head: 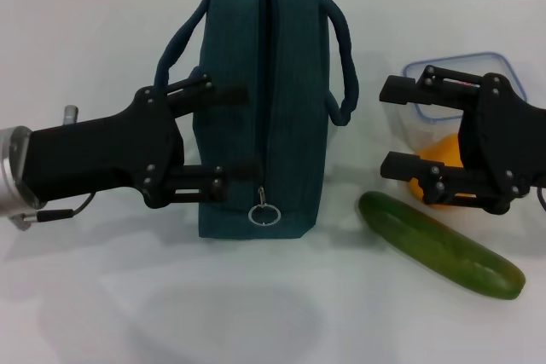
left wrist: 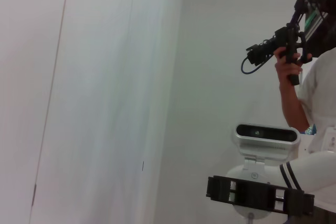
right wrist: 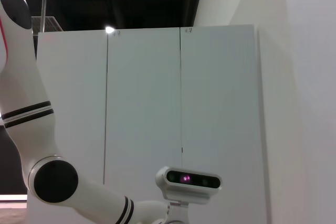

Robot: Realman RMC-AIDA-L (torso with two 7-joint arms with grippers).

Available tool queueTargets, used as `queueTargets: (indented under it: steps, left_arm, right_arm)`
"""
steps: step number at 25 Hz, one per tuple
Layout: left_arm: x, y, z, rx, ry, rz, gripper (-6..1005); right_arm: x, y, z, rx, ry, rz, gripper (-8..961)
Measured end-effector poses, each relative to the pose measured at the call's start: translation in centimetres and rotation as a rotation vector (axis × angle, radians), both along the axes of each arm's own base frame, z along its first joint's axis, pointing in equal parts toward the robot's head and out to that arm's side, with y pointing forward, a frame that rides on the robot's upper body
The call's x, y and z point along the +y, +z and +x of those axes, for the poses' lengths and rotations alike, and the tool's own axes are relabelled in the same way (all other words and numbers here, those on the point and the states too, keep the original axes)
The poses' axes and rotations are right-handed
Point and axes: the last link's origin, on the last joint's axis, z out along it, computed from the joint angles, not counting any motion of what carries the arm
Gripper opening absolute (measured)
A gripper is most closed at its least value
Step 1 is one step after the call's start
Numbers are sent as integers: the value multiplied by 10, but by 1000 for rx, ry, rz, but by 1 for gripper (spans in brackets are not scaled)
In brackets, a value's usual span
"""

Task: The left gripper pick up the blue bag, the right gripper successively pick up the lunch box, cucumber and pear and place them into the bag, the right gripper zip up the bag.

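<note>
Left claw (head: 241, 130) (spread wide, empty) hovers over the blue bag (head: 260, 108); right claw (head: 394, 127) gapes empty.

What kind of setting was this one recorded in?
Likely a robotics lab or data-collection room: a plain white table with a staged blue bag, white partition panels behind, and a person holding a handheld control rig.

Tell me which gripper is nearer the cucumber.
Right. The right gripper hovers open just above and behind the cucumber, over the lunch box; the left gripper is at the blue bag, at its left side.
</note>
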Motion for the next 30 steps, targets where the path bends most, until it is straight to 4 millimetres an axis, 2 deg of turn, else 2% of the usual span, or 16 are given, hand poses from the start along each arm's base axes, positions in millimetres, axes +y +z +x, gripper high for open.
queueTargets:
  steps: [4,7,12,18,21,26,30]
  left_arm:
    - [1,0,0,-7,25,-28,891]
    - [12,10,3,38,115,-118,890]
    - [34,42,13,132,322,-257,887]
    - [56,76,25,124,493,-284,873]
    - [67,76,30,162,570,-316,866]
    - [87,66,34,318,733,-401,854]
    - [97,64,47,361,783,-440,845]
  right_arm:
    - [0,0,0,-1,-3,-1,667]
    - [0,0,1,-2,-6,-2,665]
    - [0,0,3,-5,-17,3,662]
    - [2,-3,5,-15,-38,8,657]
    - [2,-3,8,-14,-48,10,655]
    - [1,-3,10,-14,-54,16,651]
    - [-1,-4,15,-9,-59,39,649]
